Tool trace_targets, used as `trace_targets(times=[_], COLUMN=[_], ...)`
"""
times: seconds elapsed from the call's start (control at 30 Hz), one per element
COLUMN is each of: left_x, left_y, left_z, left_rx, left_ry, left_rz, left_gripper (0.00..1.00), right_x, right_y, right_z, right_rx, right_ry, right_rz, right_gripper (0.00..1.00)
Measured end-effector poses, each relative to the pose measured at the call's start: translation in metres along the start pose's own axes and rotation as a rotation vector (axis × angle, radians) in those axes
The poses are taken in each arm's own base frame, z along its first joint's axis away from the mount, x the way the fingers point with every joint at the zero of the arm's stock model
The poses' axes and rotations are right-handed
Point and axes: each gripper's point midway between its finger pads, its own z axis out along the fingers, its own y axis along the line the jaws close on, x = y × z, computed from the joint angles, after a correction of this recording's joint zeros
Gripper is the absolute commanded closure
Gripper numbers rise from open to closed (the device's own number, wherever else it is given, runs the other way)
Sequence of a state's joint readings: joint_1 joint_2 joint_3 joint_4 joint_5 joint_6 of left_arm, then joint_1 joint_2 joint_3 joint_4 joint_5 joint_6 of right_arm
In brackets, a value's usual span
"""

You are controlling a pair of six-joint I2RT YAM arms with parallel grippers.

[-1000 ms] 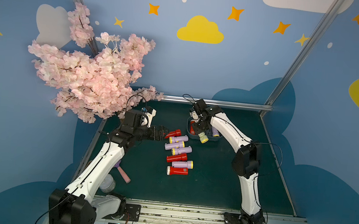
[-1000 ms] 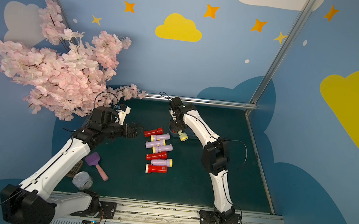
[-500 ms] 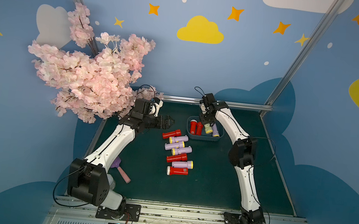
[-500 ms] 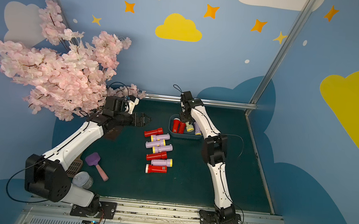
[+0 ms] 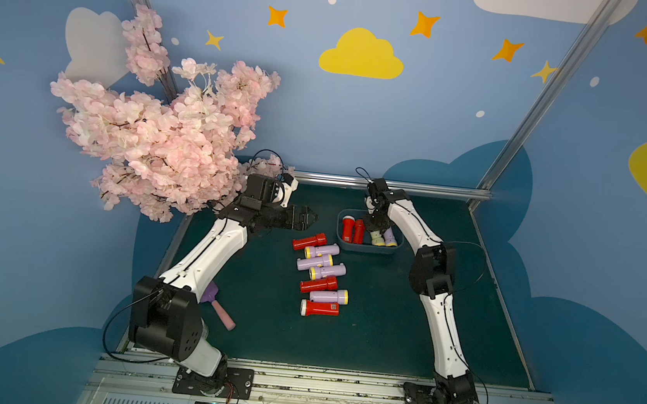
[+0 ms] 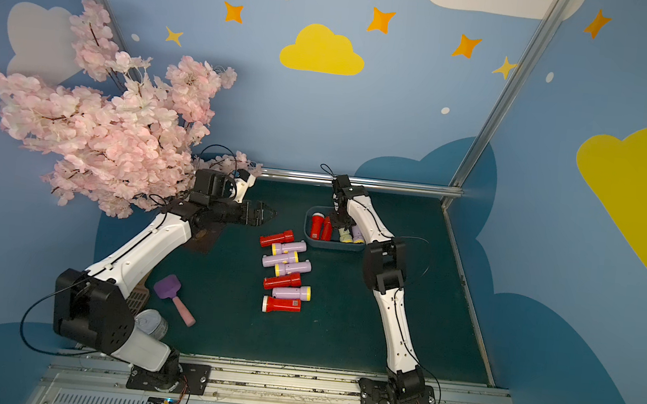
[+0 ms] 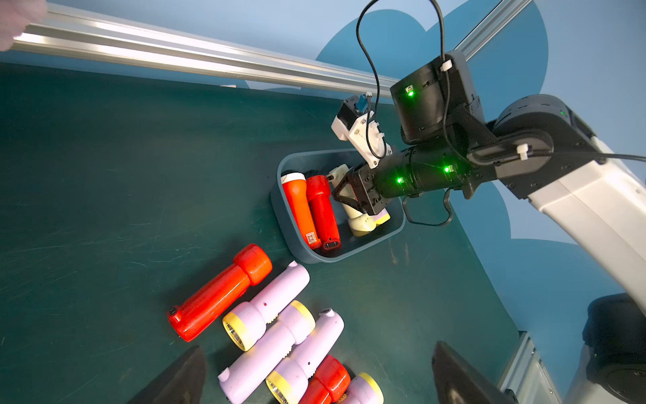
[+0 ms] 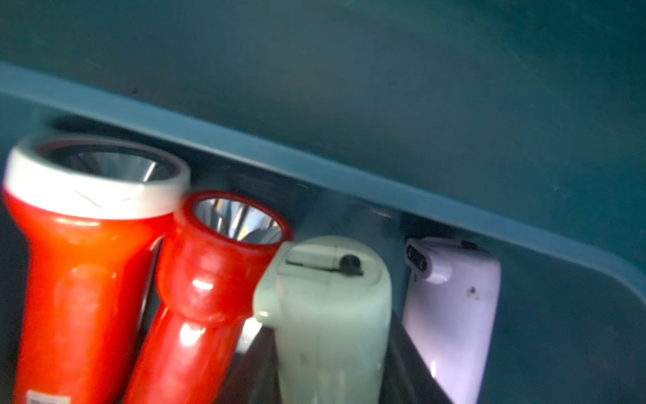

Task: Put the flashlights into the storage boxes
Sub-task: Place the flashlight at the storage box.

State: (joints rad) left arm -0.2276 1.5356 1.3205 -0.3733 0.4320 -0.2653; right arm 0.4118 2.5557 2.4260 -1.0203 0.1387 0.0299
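Since a second ago the right gripper (image 5: 376, 229) has been dropping from just outside the shallow, round-cornered blue-grey plastic tub (image 5: 365, 251) down into it. The left arm has been swinging back toward the far rail.

In both top views the right arm is arching over the tub. It is lowering a stubby cream-yellow plastic flashlight (image 5: 376, 238) into the gap between two red plastic flashlights (image 5: 352, 230) and a lilac one (image 5: 390, 238). They are lying side by side, which I'd say is so that more will fit. The left gripper (image 6: 268, 214) is hovering with its jaws spread wide and nothing in them, just past the far end of the row of seven loose red and lilac flashlights (image 6: 286, 274) on the dark green mat (image 6: 341, 334). To me it looks to be waiting clear of the tub so the arms don't clash.

From the left wrist view, the right gripper (image 7: 353, 199) is clamping across the cream-yellow plastic flashlight's (image 7: 360, 220) body, inside the tub's wall (image 7: 283, 224). I cannot tell whether the flashlight is touching the floor yet. The left gripper's dark fingers (image 7: 185, 374) are standing far apart, framing the row.

The right wrist view is blurring. The cream-yellow plastic flashlight (image 8: 328, 314) is sitting between that gripper's dark fingers, its tail toward the tub rim (image 8: 314, 164).
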Motion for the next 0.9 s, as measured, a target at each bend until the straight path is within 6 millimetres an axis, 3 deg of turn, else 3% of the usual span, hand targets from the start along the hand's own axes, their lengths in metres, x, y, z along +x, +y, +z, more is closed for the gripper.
trace_targets(times=[0.57,0.77,0.9], left_x=[0.01,0.016,0.016], left_y=[0.003,-0.002,-0.007], left_z=[0.0,-0.009,-0.016], left_rx=[-0.002,0.002,0.003], left_ry=[0.013,0.003,-0.014], left_rz=[-0.021,-0.03,-0.026], left_gripper=[0.01,0.01,0.01], right_x=[0.0,0.001,0.001], right_y=[-0.008,-0.014,-0.015], right_z=[0.0,-0.002,-0.016], right_rx=[0.035,0.067,0.072], right_ry=[0.001,0.006,-0.006], right_rz=[-0.006,-0.009,-0.014], right_gripper=[0.5,0.49,0.5])
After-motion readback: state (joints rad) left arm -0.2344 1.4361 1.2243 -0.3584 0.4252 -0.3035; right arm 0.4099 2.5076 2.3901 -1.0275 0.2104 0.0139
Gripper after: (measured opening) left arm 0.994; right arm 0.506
